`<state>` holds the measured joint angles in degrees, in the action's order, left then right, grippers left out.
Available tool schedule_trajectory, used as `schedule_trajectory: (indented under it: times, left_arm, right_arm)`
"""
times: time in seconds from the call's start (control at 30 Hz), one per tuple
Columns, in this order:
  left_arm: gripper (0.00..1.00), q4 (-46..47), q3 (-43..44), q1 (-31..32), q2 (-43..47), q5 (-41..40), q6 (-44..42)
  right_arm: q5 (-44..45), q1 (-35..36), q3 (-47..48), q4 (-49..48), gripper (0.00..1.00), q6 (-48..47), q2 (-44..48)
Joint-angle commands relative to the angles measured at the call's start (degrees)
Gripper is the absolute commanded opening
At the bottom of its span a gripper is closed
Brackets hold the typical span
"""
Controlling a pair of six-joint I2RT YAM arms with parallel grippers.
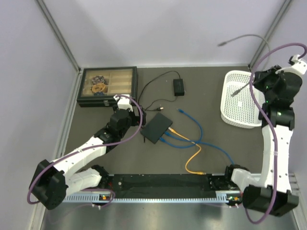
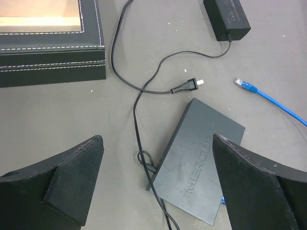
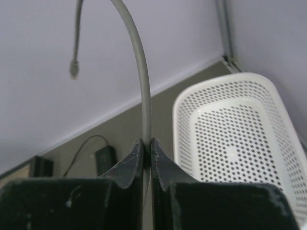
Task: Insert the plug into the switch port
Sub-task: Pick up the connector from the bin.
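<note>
Grey cable (image 3: 142, 86) is clamped tight in the right gripper (image 3: 147, 151) above the white basket (image 3: 225, 80), its plug (image 3: 74, 69) hanging free in the air. We find the left gripper (image 2: 157, 139) spread wide just over the dark grey switch (image 2: 201, 143) at mid-table. The switch port (image 1: 167, 132) probably sits on its edge with the blue leads (image 1: 175, 141).

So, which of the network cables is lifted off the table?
The grey cable: the right gripper pinches it up in the air. The blue cables and the yellow cable lie on the table.
</note>
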<state>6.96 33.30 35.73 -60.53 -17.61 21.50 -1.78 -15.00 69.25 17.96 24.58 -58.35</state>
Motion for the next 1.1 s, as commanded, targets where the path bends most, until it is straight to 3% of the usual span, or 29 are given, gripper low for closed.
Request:
schedule_trajectory:
  times: [0.0, 0.27, 0.43, 0.6, 0.73, 1.07]
  left_arm:
    - [0.99, 3.41, -0.25, 0.05, 0.85, 0.47, 0.12]
    - [0.99, 2.45, -0.69, 0.05, 5.33, 3.71, 0.91]
    - [0.99, 1.65, -3.32, 0.05, 12.10, 8.10, 1.80]
    - [0.99, 7.86, -7.54, 0.05, 15.97, 24.94, 0.74]
    - [0.99, 13.07, -7.64, 0.13, 12.73, 35.42, 0.12]
    - [0.97, 12.99, 0.18, 0.13, -1.42, 47.65, -1.11]
  right_arm:
    - [-13.49, 3.57, 2.56, 2.25, 0.00, -0.50, 3.50]
    - [-26.94, 13.15, -15.26, -3.34, 0.00, 3.80, 13.33]
    - [-30.12, 17.63, -27.93, -5.21, 0.00, 2.67, 15.19]
    - [-36.26, 19.92, -36.80, -13.01, 0.00, 2.14, 15.81]
    - [-39.52, 20.80, -38.05, -14.35, 0.00, -0.84, 15.98]
    - [-46.81, 20.81, -38.05, -14.35, 0.00, -5.77, 18.70]
